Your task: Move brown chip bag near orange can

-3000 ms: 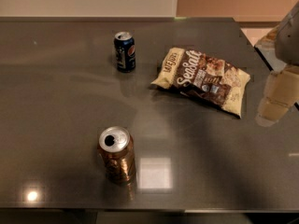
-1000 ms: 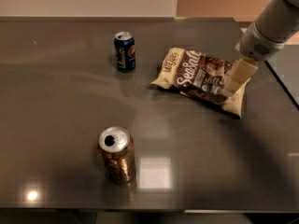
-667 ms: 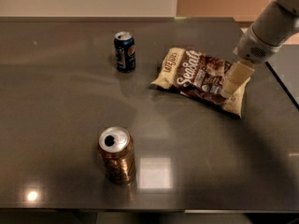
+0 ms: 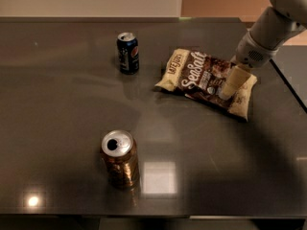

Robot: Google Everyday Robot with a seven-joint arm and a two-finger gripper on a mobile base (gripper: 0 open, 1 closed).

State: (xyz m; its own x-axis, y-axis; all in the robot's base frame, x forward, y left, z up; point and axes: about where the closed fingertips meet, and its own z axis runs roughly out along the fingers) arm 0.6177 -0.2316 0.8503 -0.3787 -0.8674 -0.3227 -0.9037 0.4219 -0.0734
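The brown chip bag lies flat on the dark table at the right of middle, "Sea Salt" script facing up. The orange can stands upright near the front, left of centre, well apart from the bag. My gripper reaches down from the upper right, its cream fingers over the bag's right part, at or just above its surface.
A dark blue Pepsi can stands upright at the back, left of the bag. The dark glossy table has its right edge close to the right of the bag and its front edge just below the orange can.
My gripper has come in from the right edge and moved left onto the bag's right side. The bag and both cans have not moved.
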